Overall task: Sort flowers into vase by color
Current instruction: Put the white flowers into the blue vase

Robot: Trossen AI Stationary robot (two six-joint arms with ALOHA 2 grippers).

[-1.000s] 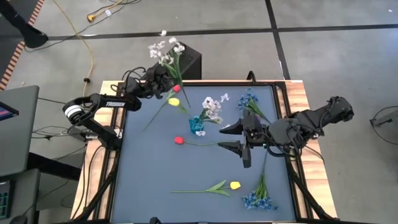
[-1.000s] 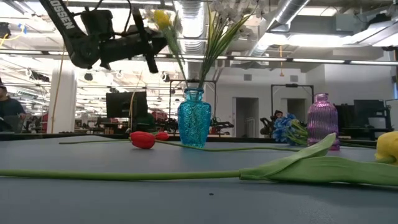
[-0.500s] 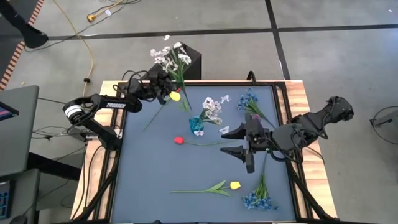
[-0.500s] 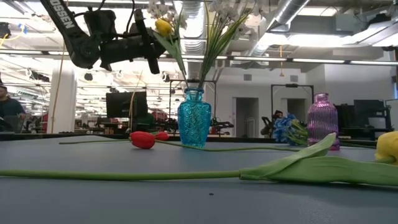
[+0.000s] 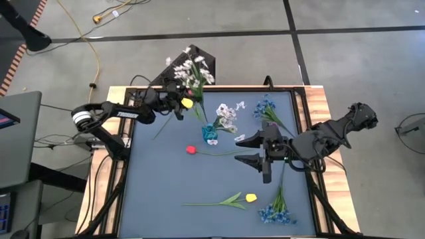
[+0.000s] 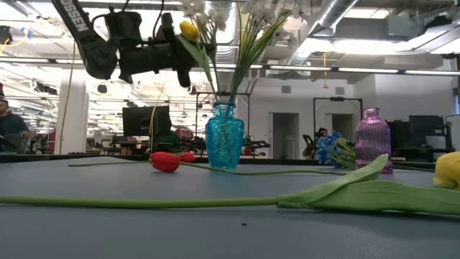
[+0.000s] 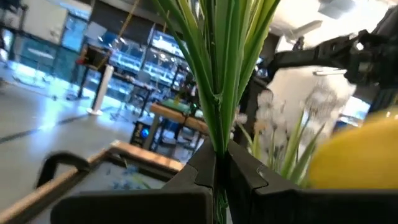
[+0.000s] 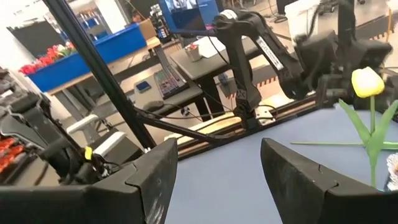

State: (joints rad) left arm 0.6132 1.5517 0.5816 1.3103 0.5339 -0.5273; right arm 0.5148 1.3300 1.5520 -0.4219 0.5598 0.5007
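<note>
A: What lies nearest on the tabletop (image 5: 166,192)?
B: At about 6 o'clock, a yellow tulip (image 5: 250,197) on its side, stem pointing toward 9 o'clock. Just beside it, near 5 o'clock, a spray of blue blossoms (image 5: 275,212).

A: And mid-table?
B: A red tulip (image 5: 191,150) lying flat, and the blue glass vase (image 5: 211,133) holding white blossoms (image 5: 226,114). The right gripper (image 5: 255,150) hangs at about 3 o'clock with its fingers spread wide, holding nothing.

A: Farther back?
B: More blue blossoms (image 5: 265,107) toward 1 o'clock; in the low view a purple vase (image 6: 372,140) stands there. At about 11 o'clock the left gripper (image 5: 176,99) is pressed together, pinching a bunch of stems: a white blossom spray (image 5: 191,68), raised above the tabletop.

A: Any writing?
B: White letters on the left arm, cut off, reading "OSSEN" (image 6: 74,17).
</note>
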